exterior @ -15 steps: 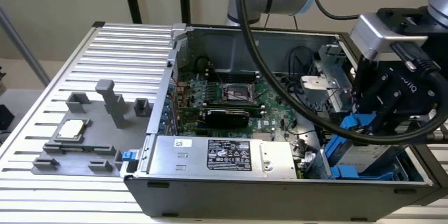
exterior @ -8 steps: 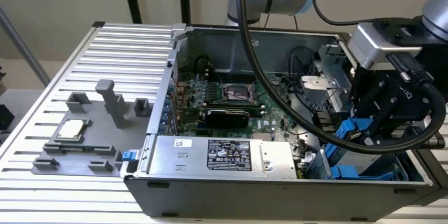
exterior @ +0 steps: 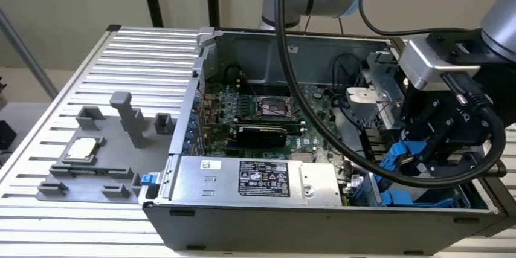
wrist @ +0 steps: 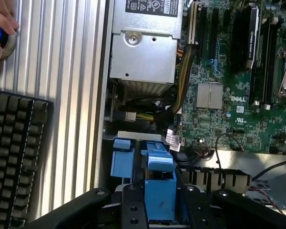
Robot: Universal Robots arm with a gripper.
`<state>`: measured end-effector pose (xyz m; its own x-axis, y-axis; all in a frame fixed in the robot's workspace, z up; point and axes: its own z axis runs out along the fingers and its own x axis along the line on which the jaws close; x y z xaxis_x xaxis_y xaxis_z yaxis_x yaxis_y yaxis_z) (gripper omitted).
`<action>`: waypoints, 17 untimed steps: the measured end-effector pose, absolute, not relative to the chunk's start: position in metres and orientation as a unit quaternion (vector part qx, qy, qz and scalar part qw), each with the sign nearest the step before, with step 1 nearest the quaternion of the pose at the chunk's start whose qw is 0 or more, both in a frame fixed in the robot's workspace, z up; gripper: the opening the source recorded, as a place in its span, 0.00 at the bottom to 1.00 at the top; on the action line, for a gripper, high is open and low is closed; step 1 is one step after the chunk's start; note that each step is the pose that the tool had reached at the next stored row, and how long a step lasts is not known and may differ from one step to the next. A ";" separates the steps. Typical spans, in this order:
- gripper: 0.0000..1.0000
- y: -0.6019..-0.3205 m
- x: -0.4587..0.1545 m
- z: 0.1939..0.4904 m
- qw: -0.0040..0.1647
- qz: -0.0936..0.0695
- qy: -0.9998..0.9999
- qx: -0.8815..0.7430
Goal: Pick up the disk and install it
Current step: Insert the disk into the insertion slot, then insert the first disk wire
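One end effector (wrist: 159,206), its fingers closed on the blue carrier of the disk (wrist: 158,181), which we see above the drive bay at four o'clock of the computer case (exterior: 322,225) in the exterior view. We judge that seating goes best with the carrier held square to its slot, clear of the cable bundle (wrist: 178,76). Legible: "DELL" on the motherboard (wrist: 236,99).
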<state>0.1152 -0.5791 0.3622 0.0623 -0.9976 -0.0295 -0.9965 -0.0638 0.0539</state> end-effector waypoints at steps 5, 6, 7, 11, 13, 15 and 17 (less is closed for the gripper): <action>0.00 -0.579 0.116 0.355 0.010 -0.031 -0.683 0.730; 0.00 -0.579 0.116 0.354 0.010 -0.031 -0.682 0.730; 0.00 -0.579 0.116 0.353 0.010 -0.031 -0.682 0.731; 0.00 -0.579 0.116 0.347 0.009 -0.032 -0.681 0.731; 0.00 -0.579 0.116 0.345 0.009 -0.032 -0.681 0.732; 0.00 -0.579 0.116 0.343 0.009 -0.033 -0.680 0.732; 1.00 -0.579 0.116 0.343 0.009 -0.033 -0.680 0.732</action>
<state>0.1159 -0.5793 0.3425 0.0731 -0.9967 -0.0361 -0.9955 -0.0751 0.0578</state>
